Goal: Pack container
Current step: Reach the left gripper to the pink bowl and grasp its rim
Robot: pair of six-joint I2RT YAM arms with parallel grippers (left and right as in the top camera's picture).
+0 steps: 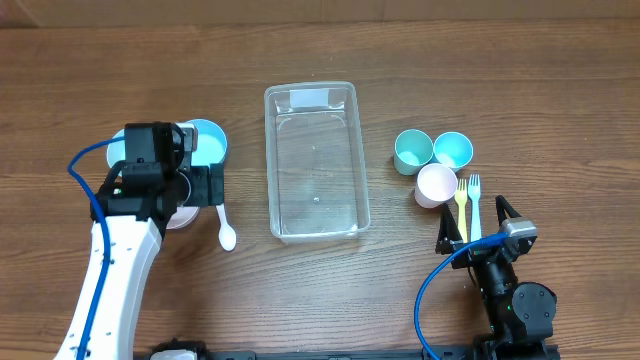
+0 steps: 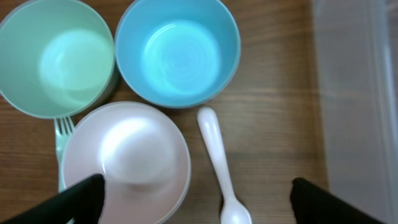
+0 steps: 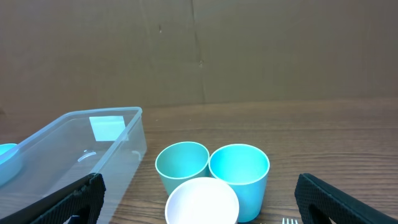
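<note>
The clear plastic container (image 1: 271, 150) stands empty at the table's middle; it also shows in the left wrist view (image 2: 351, 93) and the right wrist view (image 3: 132, 134). My left gripper (image 1: 205, 187) is open and empty above a group of bowls. In the left wrist view its jaws (image 2: 198, 208) straddle a pink bowl (image 2: 127, 158) and a white spoon (image 2: 221, 165), with a green bowl (image 2: 56, 56) and a blue bowl (image 2: 177, 53) beyond. My right gripper (image 1: 476, 222) is open and empty near the front edge, and its jaws (image 3: 199, 194) face the cups.
To the container's right stand a teal cup (image 1: 412, 150), a blue cup (image 1: 452, 150) and a white cup (image 1: 436, 185), with a yellow fork (image 1: 461, 205) and a blue fork (image 1: 475, 198) beside them. A green fork (image 2: 61, 134) lies partly under the pink bowl.
</note>
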